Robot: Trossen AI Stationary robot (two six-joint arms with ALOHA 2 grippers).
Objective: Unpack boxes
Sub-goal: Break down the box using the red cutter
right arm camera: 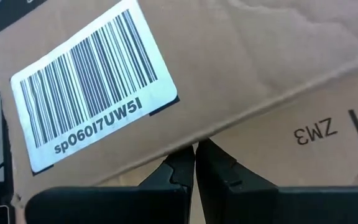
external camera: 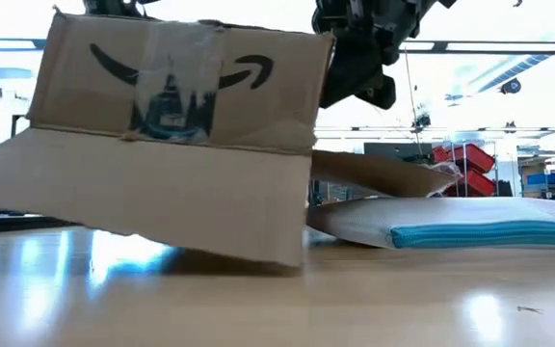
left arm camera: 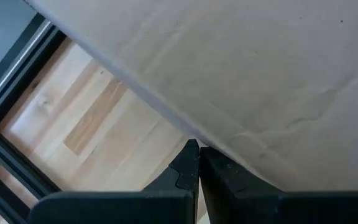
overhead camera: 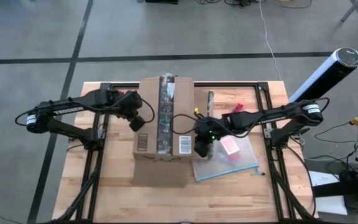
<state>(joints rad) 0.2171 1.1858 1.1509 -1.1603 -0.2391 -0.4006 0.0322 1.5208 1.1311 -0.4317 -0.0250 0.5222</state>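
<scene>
We see one brown corrugated cardboard box at the middle of the table, lying between the two arms. A shiny strip of clear tape runs along its top from far edge to near edge, and one white barcode label sits near its front edge. From table height, its front face carries a black curved smile mark under crinkled tape, and a loose flap hangs down to the wood. The box sits tilted, its near side raised.

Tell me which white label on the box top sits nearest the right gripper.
The barcode label on the cardboard box's right half, beside the tape strip. The right gripper is just off that edge; the dark printed mark lies left of the tape, nearer the left gripper.
</scene>
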